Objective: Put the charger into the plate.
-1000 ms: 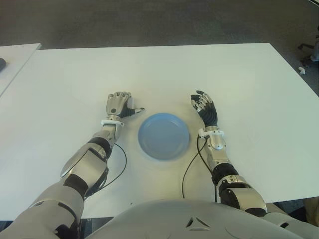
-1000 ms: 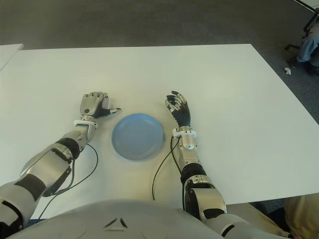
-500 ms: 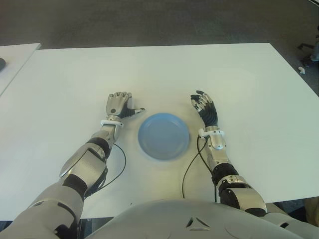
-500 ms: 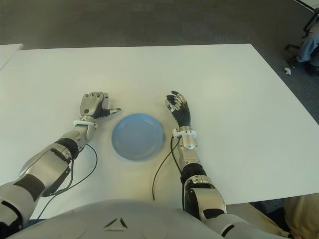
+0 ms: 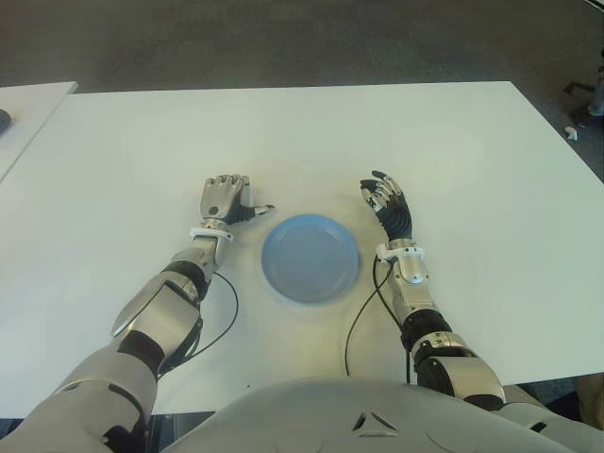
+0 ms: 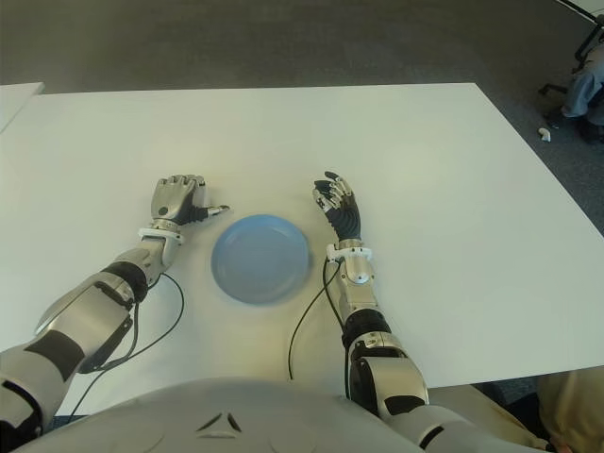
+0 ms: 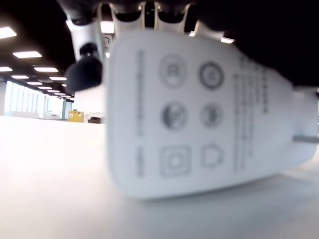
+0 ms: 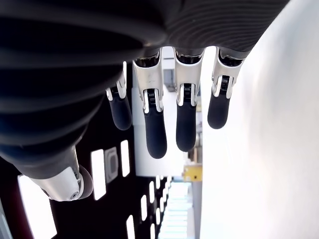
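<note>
White bench (image 5: 311, 132) surface fills most of the head views, with dark carpet beyond its far edge. At the middle of the near half lies a round light-blue plate (image 5: 310, 258), flat on the bench and holding nothing.

Left robot hand (image 5: 225, 199) shows just to the left of the plate, knuckles up, fingers curled under and thumb pointing toward the plate rim. Its own wrist view shows a white charger (image 7: 199, 114) directly beneath the curled fingers (image 7: 87, 69): a rounded plug-type adapter with printed certification marks on its face and a metal prong at one end. The charger's lower edge meets the bench surface, and the fingers close over its upper side, so the hand is clasped on it. From the head views the charger is hidden under this hand; it is beside the plate, not in it.

Right robot hand (image 5: 389, 206) shows just to the right of the plate, palm turned inward. Its own wrist view shows four dark-tipped fingers (image 8: 155, 134) extended and loosely separated, the thumb apart, nothing between them.

Black cables (image 5: 359, 316) trail from both forearms across the bench toward the robot's torso. A second white surface (image 5: 24, 104) stands at the far left, apart from the bench.
</note>
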Available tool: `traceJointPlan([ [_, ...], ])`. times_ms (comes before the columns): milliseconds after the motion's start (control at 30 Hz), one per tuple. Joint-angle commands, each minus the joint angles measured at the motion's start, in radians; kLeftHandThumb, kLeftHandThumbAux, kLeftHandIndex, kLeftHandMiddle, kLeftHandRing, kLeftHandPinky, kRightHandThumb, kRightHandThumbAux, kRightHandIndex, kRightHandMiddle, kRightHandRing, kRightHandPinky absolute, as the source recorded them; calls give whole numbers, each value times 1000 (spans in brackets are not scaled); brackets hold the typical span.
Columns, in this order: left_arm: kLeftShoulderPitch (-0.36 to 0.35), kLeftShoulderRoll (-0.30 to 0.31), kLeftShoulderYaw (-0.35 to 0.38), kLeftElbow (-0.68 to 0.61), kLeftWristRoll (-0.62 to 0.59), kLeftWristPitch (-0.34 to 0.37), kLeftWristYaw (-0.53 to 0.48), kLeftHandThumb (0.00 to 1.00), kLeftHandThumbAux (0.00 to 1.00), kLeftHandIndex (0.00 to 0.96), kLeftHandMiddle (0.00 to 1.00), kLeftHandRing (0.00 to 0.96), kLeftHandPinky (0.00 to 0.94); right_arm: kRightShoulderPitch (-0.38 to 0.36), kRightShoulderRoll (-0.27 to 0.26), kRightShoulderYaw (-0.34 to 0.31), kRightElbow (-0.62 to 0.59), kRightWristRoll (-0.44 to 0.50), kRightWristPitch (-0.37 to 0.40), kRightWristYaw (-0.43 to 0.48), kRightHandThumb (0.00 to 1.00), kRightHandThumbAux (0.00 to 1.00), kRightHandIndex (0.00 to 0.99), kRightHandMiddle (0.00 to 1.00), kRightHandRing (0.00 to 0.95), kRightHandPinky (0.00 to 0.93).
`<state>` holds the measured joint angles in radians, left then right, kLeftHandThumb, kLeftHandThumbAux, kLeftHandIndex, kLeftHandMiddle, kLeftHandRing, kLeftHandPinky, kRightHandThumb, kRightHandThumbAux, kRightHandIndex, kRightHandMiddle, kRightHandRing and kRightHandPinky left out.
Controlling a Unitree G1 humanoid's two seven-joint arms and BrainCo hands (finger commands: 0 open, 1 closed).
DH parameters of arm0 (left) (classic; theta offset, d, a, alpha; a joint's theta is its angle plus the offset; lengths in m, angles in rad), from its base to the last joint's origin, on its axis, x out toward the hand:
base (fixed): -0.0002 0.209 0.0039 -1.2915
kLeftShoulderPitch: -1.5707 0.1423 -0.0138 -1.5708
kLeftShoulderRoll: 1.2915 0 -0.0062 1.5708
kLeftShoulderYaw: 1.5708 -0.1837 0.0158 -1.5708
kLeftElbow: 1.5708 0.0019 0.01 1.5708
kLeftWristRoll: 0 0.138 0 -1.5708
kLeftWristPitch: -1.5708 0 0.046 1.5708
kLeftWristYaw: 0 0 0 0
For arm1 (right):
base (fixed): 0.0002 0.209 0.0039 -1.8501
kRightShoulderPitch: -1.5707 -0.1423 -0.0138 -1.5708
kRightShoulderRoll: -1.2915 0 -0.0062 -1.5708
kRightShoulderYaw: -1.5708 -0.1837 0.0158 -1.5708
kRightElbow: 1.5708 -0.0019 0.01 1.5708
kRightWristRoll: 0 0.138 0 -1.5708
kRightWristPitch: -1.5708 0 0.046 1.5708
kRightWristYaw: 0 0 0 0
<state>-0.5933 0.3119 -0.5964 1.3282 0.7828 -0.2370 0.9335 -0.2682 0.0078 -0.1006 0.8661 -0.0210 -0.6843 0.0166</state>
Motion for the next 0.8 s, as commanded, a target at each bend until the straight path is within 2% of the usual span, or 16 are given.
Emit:
traceJointPlan([
  [33,72,16,12,40,-13,-26,-31,470,606,784,838,836,794,231,6,-37,128,46,57,10,0,612,193,351,295,258],
  [233,50,28,36,19,-40,-87,-19,488,616,800,843,838,790,223,3,-48,149,59,71,26,0,584,194,356,295,221],
  [467,27,41,73,-7,-70,-151,-20,505,604,810,836,824,765,218,1,-58,161,71,73,48,0,586,196,357,300,236],
  [800,22,53,112,-95,-103,-272,4,539,588,841,857,839,815,215,5,-51,157,46,47,31,0,596,183,344,291,240],
])
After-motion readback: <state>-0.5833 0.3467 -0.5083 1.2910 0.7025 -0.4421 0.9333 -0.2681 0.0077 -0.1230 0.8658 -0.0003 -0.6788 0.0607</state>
